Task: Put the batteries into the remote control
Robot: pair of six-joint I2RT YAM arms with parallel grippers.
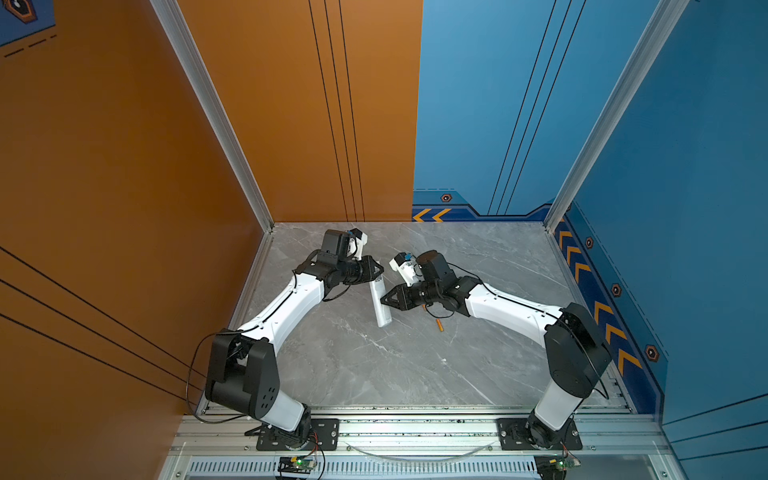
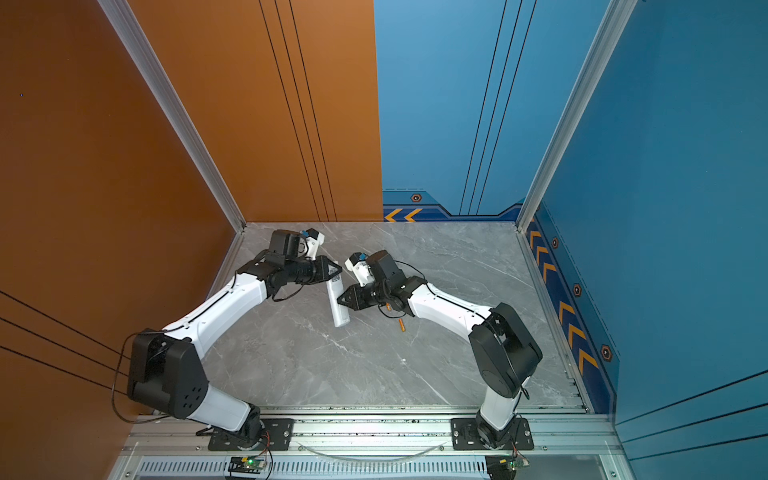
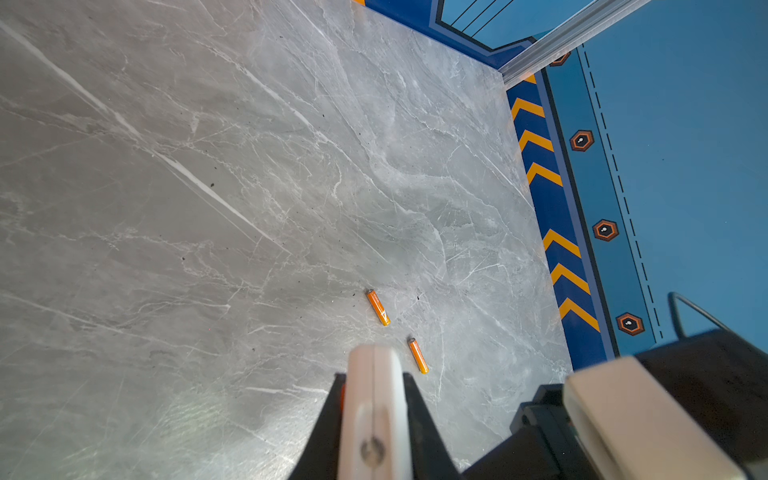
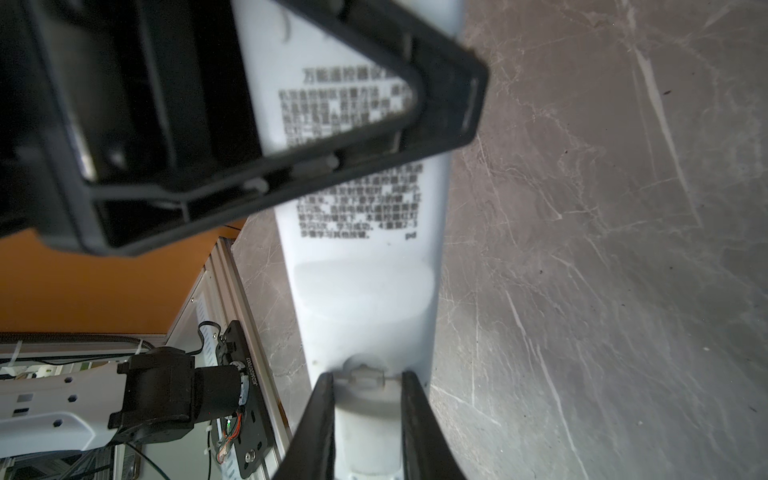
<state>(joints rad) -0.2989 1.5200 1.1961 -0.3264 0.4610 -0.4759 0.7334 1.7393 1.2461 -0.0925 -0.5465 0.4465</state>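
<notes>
The white remote control (image 1: 383, 318) hangs slanted over the grey table in both top views, back side up. My left gripper (image 1: 377, 272) is shut on its far end; in the left wrist view the remote control's edge (image 3: 374, 415) fills the jaws. My right gripper (image 4: 368, 376) is at the remote control's near part (image 4: 361, 291). Its fingers stand narrowly apart on either side of the small latch on the printed back. They pinch the remote control. Two orange batteries (image 3: 378, 307) (image 3: 417, 355) lie loose on the table, one (image 1: 439, 325) in the open and one (image 1: 424, 307) half under the right arm.
An orange wall stands on the left and blue walls at the back and right (image 1: 602, 291), all close to the table's edges. An aluminium rail (image 1: 415, 428) with both arm bases runs along the front. The right arm's wrist (image 3: 623, 415) hangs near the left gripper.
</notes>
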